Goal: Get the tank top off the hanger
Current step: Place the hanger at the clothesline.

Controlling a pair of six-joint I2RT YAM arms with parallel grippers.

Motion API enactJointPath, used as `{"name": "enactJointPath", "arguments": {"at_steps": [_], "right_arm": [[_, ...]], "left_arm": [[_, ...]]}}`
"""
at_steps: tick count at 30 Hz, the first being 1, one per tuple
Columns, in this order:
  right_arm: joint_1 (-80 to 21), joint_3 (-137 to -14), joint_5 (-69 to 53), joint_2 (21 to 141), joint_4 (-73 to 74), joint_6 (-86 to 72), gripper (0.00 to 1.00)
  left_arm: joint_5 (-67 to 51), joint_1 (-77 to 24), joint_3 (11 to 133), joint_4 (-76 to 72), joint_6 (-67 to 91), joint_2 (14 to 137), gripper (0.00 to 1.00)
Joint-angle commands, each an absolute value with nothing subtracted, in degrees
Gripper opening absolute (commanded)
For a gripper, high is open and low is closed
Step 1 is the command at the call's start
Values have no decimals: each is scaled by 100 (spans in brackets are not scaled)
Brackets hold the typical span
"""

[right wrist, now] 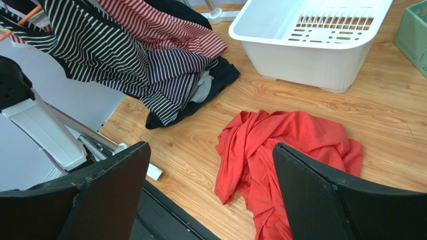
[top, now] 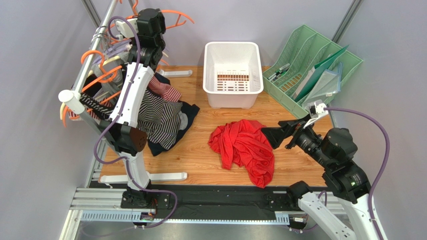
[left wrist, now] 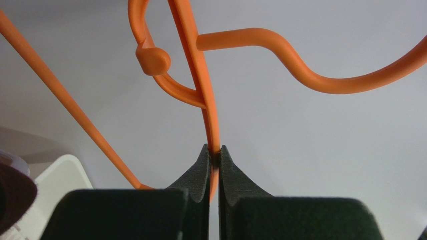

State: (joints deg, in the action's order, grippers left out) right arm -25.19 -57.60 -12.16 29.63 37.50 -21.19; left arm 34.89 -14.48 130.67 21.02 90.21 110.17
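Checking the left wrist view, you find your left hand (left wrist: 214,150) clenched on the orange hanger (left wrist: 199,70); the other views show the red tank top (top: 244,147) crumpled on the surface (top: 198,161), right hand (right wrist: 210,150) released beside it.

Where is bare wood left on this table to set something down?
Bare wood lies between the red tank top and the striped clothes pile. A narrower strip separates the white basin from it. Crowded: left rear, under the rack.

Tank top (top: 243,147) lies mid-frame on the counter (top: 200,161); tub (top: 233,97) above it, file rack (top: 347,56) upper right, clothes rack (top: 70,97) left.
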Motion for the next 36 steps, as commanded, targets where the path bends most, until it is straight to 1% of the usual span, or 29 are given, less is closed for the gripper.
{"name": "enactJointPath", "arguments": {"at_steps": [1, 5, 8, 13, 15, 19, 22, 24, 29, 36], "right_arm": [[-2522, -5616, -1213, 2988, 3578, -2074, 100], [-2522, -5625, -1441, 3417, 3218, -2065, 100], [-2522, -5765, -1739, 3900, 2998, -1908, 100], [-2522, -6520, -1749, 4797, 2927, -1538, 100], [-2531, -6784, -1758, 4974, 2848, -1468, 100], [-2514, -7205, -1697, 5352, 2856, -1415, 100], [-2514, -7443, -1600, 5458, 2944, -1362, 100], [-2514, -7506, -1573, 5476, 2988, -1240, 100], [-2522, -7716, -1205, 5511, 3243, -888, 100], [-2531, -8077, -1187, 5467, 3401, -580, 100]], "left_arm": [[2848, -1389, 13202, 1740, 9325, 10925, 0], [2663, -1415, 12605, 1346, 9465, 10644, 0], [2384, -1450, 12638, 1266, 9282, 10565, 0], [2057, -1713, 12674, 1231, 8948, 10398, 0], [1995, -1880, 12691, 1222, 8729, 10336, 0], [1662, -2091, 12367, 1108, 8955, 10056, 0], [1197, -2206, 11963, 923, 9140, 9854, 0], [1090, -2329, 11752, 809, 9062, 9704, 0], [361, -2723, 11313, 668, 8728, 9396, 0], [553, -3673, 9942, 326, 8069, 8282, 0]]}}
